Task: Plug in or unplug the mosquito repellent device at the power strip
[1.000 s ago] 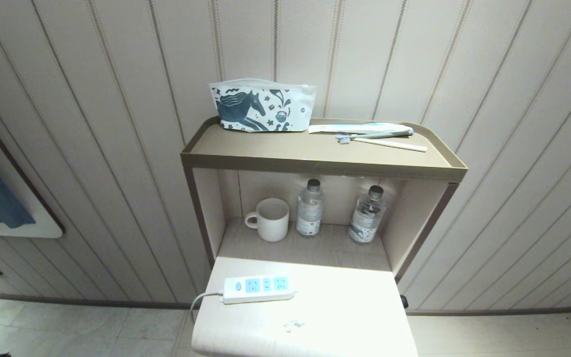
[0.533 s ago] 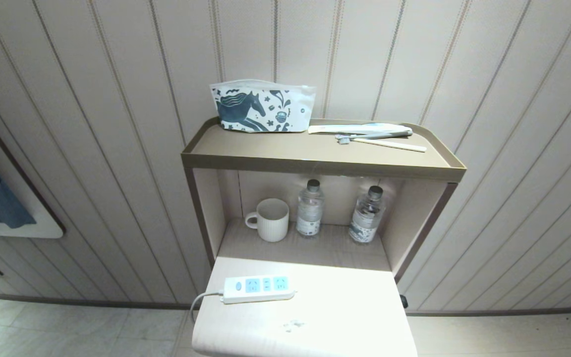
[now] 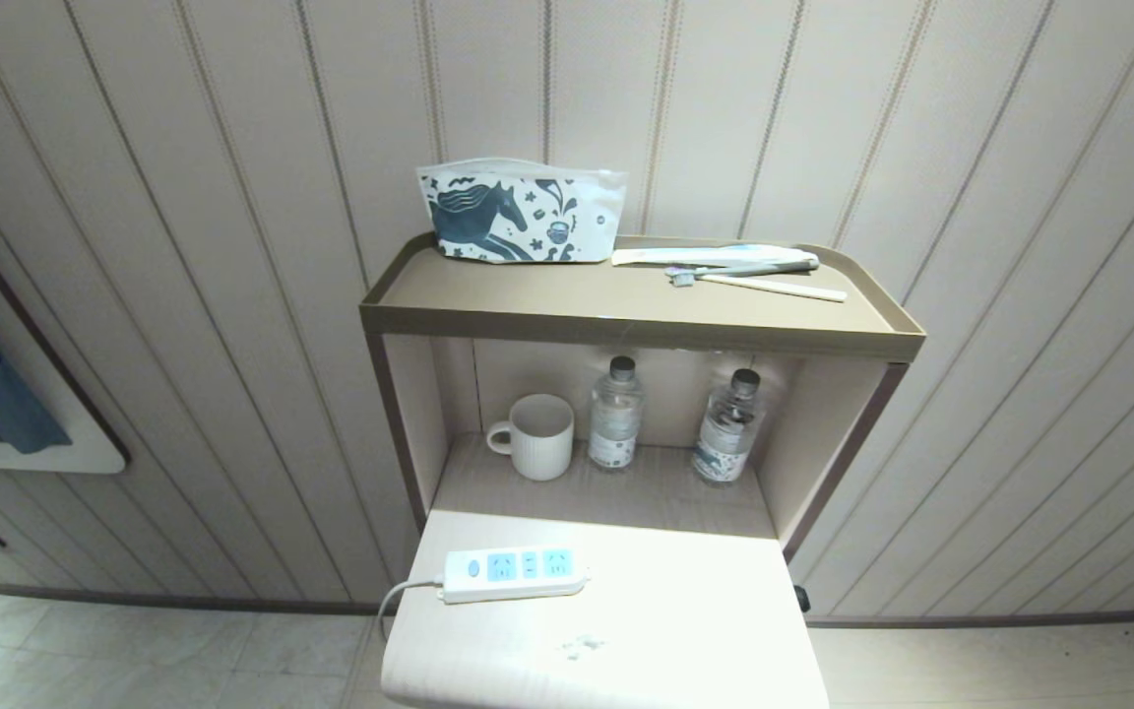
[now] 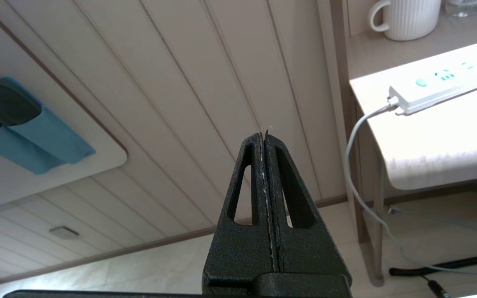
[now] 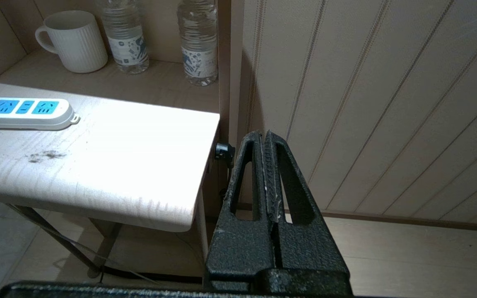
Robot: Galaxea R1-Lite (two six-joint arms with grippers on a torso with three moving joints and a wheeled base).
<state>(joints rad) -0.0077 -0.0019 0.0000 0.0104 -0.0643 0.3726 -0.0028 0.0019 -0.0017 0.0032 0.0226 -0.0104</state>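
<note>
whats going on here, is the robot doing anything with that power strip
Nothing is being handled right now. The power strip lies on the pale table with its sockets empty, and no mosquito repellent device shows in any view. The left hand is shut and empty, off the table's side near the strip's cable. The right hand is shut and empty too, beyond the table's other end. Neither touches the strip.

White power strip point(image 3: 514, 574), light blue sockets.
</note>
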